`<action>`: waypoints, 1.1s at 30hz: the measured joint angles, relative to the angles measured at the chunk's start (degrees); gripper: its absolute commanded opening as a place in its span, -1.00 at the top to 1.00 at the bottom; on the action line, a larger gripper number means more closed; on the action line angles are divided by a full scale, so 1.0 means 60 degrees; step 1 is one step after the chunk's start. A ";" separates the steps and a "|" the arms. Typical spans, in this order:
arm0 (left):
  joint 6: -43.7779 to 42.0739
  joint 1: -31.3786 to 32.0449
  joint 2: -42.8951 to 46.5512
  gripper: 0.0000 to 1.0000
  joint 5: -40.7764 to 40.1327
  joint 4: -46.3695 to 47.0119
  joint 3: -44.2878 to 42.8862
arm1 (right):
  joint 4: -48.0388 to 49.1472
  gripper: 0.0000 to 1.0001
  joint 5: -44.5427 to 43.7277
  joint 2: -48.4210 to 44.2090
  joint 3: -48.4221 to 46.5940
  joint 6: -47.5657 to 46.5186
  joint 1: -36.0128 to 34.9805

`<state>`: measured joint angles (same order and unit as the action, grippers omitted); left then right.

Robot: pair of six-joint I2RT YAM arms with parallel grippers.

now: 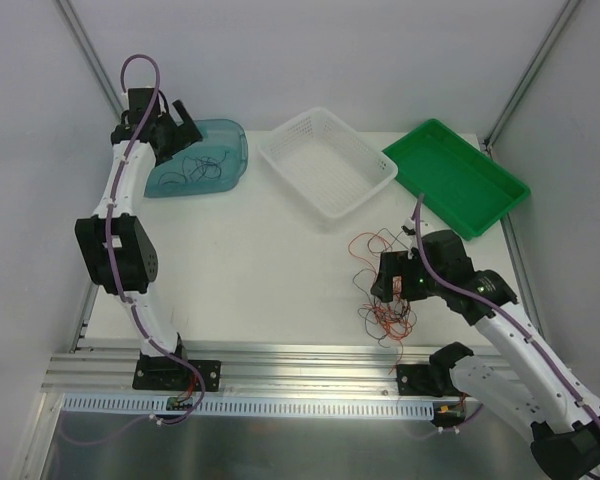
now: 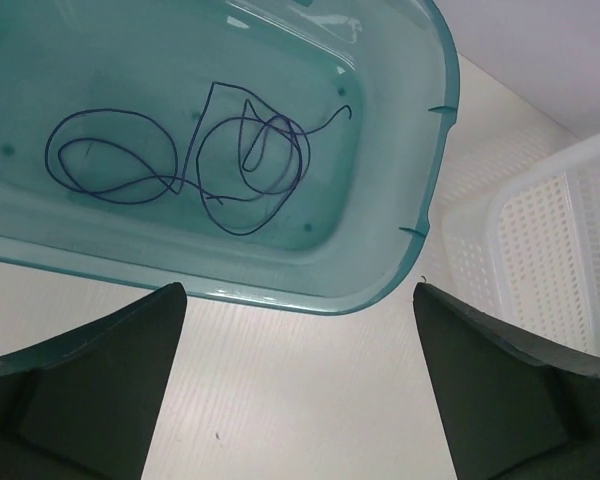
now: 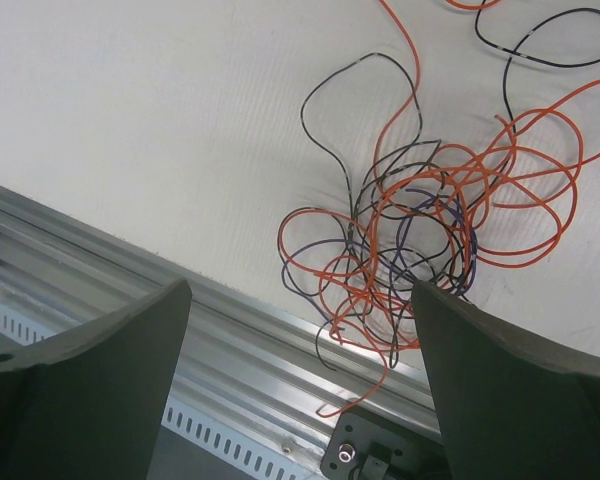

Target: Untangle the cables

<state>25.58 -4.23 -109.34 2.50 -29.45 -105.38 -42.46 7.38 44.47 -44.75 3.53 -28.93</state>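
Nearby, basket [image 1: 330, 172], tray [image 1: 460, 182] — left gripper [image 2: 300, 292] agape over teal tub [image 2: 405, 150], right gripper [image 3: 300, 288] agape over cable tangle [image 3: 412, 232]

The white-and-black left arm [image 1: 120, 200] is stretching toward the table's [image 1: 260, 260] far left corner, black left gripper [image 2: 298, 290] gaping; the black right gripper [image 3: 300, 285] is hovering spread-fingered by the near edge.

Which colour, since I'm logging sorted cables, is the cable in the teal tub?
Dark blue cable, lying in the tub; clearest in left wrist view.
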 measured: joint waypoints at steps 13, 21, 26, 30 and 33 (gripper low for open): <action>-0.0419 0.1395 0.6371 -0.98 0.0922 0.0226 0.6255 | -0.0018 -0.92 -0.1563 0.1348 0.0073 0.0229 0.0015; -0.0499 0.3486 0.9570 -0.98 0.2055 0.0168 1.0539 | 0.0630 -0.57 -0.1756 0.3257 0.0583 0.0557 0.0171; -0.0765 0.3486 1.0932 -0.98 0.2084 0.0142 1.1763 | 0.1392 0.18 -0.1282 0.5089 0.0463 0.0525 -0.0087; -0.0922 0.3486 1.1446 -0.98 0.2080 0.0353 1.1839 | 0.1450 0.69 -0.0882 0.6615 -0.0787 0.0310 -0.1461; -0.0940 0.3486 1.1493 -0.98 0.2080 0.0488 1.1839 | 0.1632 0.72 -0.0576 0.7756 -0.2353 0.0288 -0.2641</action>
<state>19.94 16.69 -40.38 14.98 -26.52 -34.35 -32.67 3.92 91.00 -58.87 5.26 -44.77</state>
